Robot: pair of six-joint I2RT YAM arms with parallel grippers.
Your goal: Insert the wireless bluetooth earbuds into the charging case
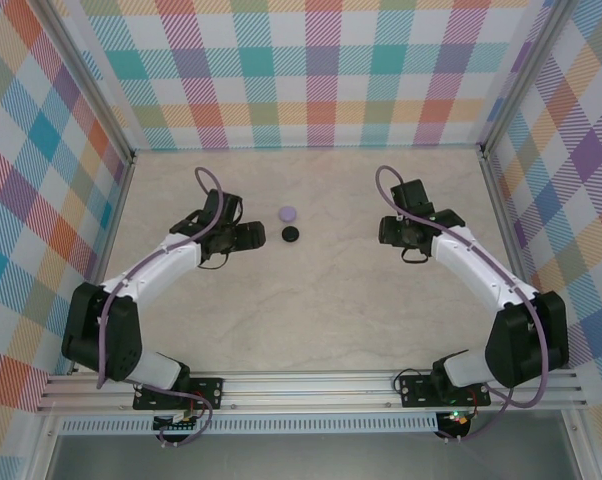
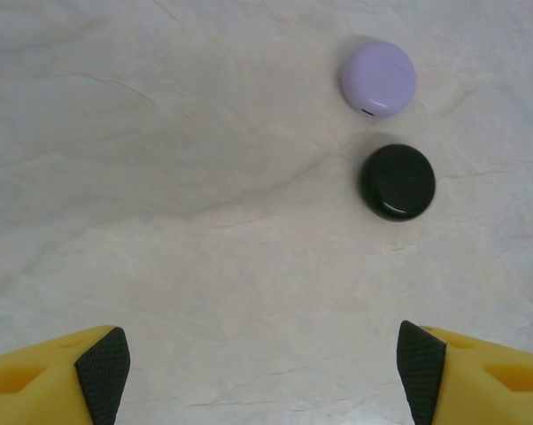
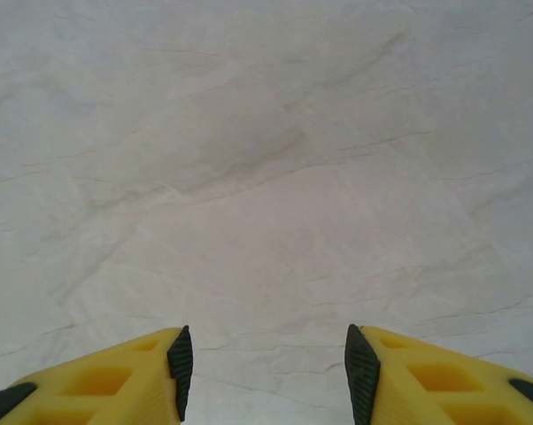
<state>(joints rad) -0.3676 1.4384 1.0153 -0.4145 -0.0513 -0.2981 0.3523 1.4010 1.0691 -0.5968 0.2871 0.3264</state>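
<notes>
Two round charging cases lie shut near the middle of the table: a lilac case [image 1: 287, 213] [image 2: 379, 79] and, just nearer to me, a black case [image 1: 290, 234] [image 2: 397, 182]. The wireless bluetooth earbuds are hidden. My left gripper [image 1: 251, 236] [image 2: 262, 372] hovers just left of the black case, open wide, with bare table between its pads. Well to the right of both cases, my right gripper [image 1: 386, 230] [image 3: 265, 372] is open above bare marble-patterned table with nothing between its fingers.
The pale marble-patterned tabletop [image 1: 311, 300] is fenced by checkered walls with metal corner posts [image 1: 131, 160]. An aluminium rail [image 1: 311, 385] carrying the arm bases runs along the near edge.
</notes>
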